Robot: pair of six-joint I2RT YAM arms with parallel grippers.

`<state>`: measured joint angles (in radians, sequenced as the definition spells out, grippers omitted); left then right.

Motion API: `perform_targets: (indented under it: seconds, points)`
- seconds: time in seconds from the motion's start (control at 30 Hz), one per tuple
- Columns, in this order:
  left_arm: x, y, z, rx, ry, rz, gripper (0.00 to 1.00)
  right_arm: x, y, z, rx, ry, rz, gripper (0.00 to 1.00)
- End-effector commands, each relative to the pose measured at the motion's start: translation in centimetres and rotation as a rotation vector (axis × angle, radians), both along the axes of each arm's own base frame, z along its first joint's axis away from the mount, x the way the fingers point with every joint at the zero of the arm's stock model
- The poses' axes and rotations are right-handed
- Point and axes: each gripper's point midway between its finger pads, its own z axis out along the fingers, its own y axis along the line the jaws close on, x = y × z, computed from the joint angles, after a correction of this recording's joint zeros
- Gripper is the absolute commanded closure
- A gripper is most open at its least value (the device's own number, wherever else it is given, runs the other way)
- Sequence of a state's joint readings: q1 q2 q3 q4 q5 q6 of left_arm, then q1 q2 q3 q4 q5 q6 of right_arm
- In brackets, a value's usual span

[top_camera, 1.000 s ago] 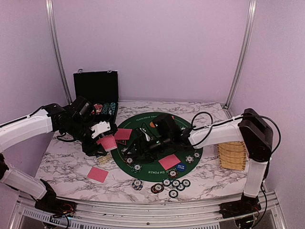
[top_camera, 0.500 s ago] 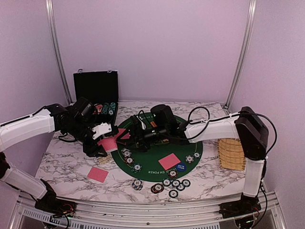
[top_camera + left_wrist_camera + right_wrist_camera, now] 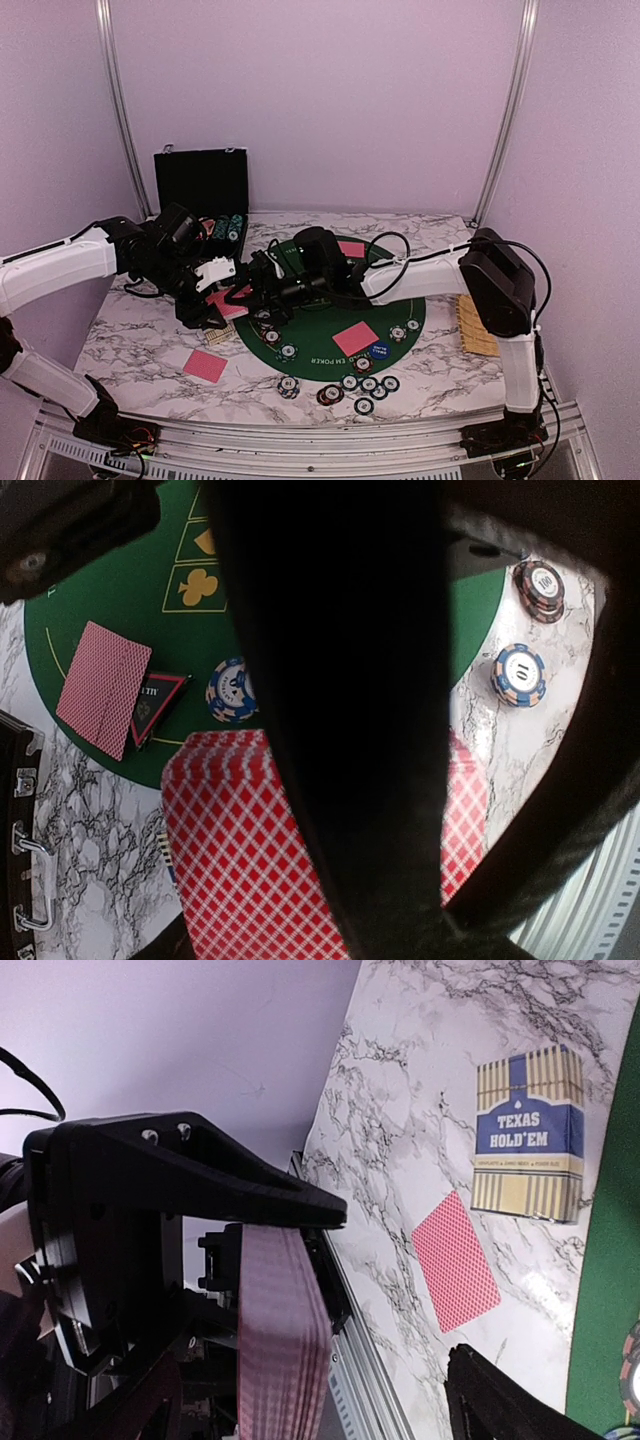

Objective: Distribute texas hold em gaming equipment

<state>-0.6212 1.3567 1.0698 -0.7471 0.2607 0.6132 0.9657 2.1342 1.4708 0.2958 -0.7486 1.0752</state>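
While my left gripper (image 3: 218, 298) was closed on the deck of red-backed cards (image 3: 230, 860) at the 9 o'clock edge of the green mat (image 3: 320, 322), my right gripper (image 3: 255, 287) stood with its fingers wide apart close beside that deck, holding nothing; if they touched it, I could not tell. On the marble table (image 3: 130, 345) the card box (image 3: 528, 1135) lay at 8 o'clock of the mat, a single card (image 3: 205, 365) at 7 o'clock, and a group of poker chips (image 3: 365, 384) at 6 o'clock.
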Motion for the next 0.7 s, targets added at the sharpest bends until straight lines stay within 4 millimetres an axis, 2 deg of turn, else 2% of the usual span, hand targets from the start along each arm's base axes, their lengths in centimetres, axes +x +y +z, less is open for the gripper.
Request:
perform_targets:
  seconds: [0.0, 0.17, 0.33, 0.57, 0.67]
  points:
    - [0.3, -0.9, 1.3, -0.032, -0.009, -0.018, 1.0, -0.6, 2.0, 1.7, 0.07, -0.008, 0.036, 0.11]
    - [0.2, -0.9, 1.2, -0.032, -0.009, -0.017, 1.0, -0.6, 3.4, 1.1, 0.076, 0.009, 0.048, 0.1]
    - [0.1, -0.8, 1.2, -0.031, -0.012, -0.017, 1.0, 0.1, 3.8, 0.4, 0.063, 0.02, 0.035, 0.1]
    - [0.0, -0.7, 1.3, -0.032, -0.012, -0.015, 1.0, 1.8, 1.9, -0.9, 0.014, 0.03, -0.02, 0.14]
    - [0.1, -0.8, 1.3, -0.034, -0.011, -0.016, 1.0, 2.2, 1.1, -1.1, 0.002, 0.034, -0.036, 0.2]
